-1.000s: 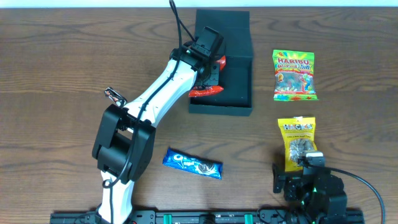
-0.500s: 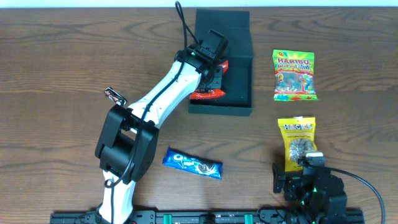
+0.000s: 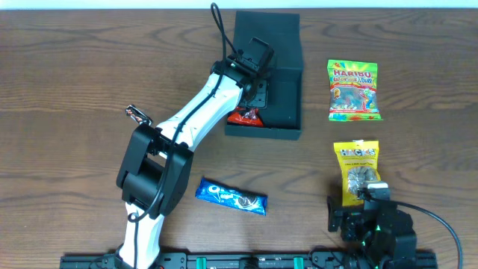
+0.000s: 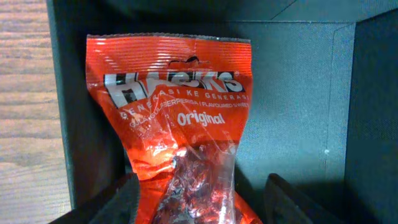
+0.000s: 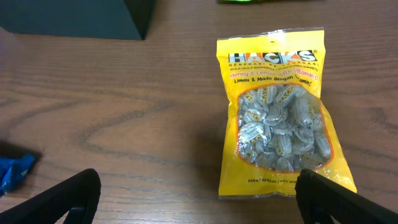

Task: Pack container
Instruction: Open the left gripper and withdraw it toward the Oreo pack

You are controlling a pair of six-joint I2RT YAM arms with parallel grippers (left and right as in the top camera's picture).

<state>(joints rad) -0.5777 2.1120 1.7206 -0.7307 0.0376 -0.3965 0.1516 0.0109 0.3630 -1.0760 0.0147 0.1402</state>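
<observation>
The dark teal-green square cardboard box [image 3: 290,90] stands at the wooden table's [image 3: 75,75] far centre. A red foil Hacks packet [image 4: 177,112] lies inside, between the spread fingers of the left gripper [image 4: 202,202]. The right gripper [image 5: 199,199] is likewise spread, empty.

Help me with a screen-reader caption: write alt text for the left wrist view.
A red Hacks Original candy bag lies inside the dark teal box, near its left wall. The left arm's open fingers flank the bag's lower end; wooden table shows at left.
</observation>
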